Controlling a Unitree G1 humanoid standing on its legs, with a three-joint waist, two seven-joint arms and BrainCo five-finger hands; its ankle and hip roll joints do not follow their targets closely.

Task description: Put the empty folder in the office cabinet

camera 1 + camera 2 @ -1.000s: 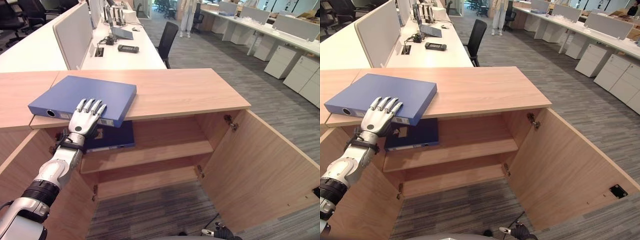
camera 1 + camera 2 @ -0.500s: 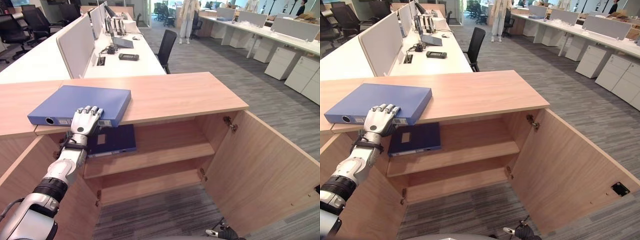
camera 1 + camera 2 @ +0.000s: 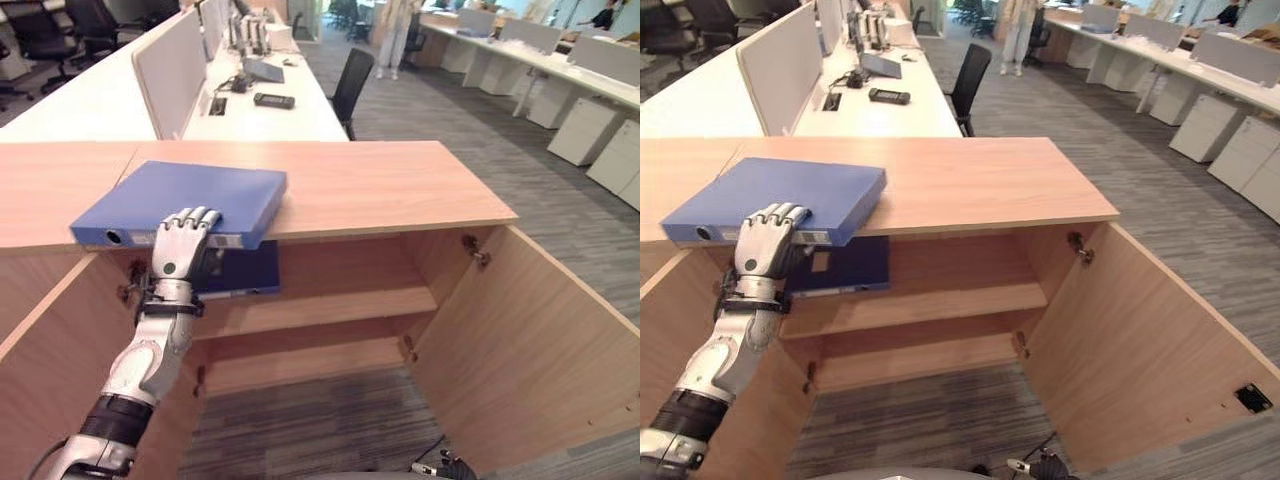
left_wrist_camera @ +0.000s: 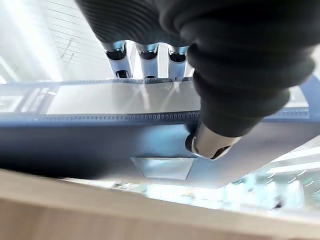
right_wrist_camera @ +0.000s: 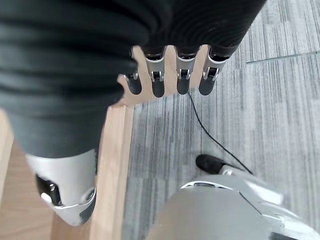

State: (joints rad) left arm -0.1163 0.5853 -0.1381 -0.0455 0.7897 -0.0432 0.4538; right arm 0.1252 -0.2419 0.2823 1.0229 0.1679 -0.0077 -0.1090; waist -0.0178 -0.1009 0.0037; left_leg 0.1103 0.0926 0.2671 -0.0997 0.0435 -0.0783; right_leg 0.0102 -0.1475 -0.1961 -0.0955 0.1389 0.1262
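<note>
Presently listed: one blue folder (image 3: 185, 200), held by the left hand just above the wooden top (image 3: 380, 185) of the office cabinet (image 3: 340, 300), near the top's left end, its near edge jutting out past the front lip over the open compartment. Left hand (image 3: 180, 245): raised in front of the cabinet, fingers (image 3: 775, 215) curled over the folder's upper face at that overhanging edge; the left wrist view shows the fingertips (image 4: 145, 55) laid on the folder's cover and the thumb (image 4: 210, 145) pressed against its underside, so the folder is pinched between them. Right hand (image 5: 170, 75): seen in its own wrist view hanging low beside a wooden panel (image 5: 112, 165), above the grey carpet (image 5: 260, 125), fingers relaxed and nearly straight, holding nothing. Cabinet interior: two shelves; upper shelf (image 3: 330, 305) carries a darker blue folder (image 3: 240, 275) lying flat at its left side, directly below the overhanging one; lower shelf (image 3: 310, 360) bare. Right door (image 3: 540, 340) swung wide open toward the room; left door (image 3: 50, 380) likewise open, beside the left arm. Background: long white desk (image 3: 250, 110) behind the cabinet with a grey divider screen (image 3: 170, 65), a black office chair (image 3: 352, 85) at its side, further white desks (image 3: 560, 65) across the aisle, and a person (image 3: 395, 35) standing far off.
</note>
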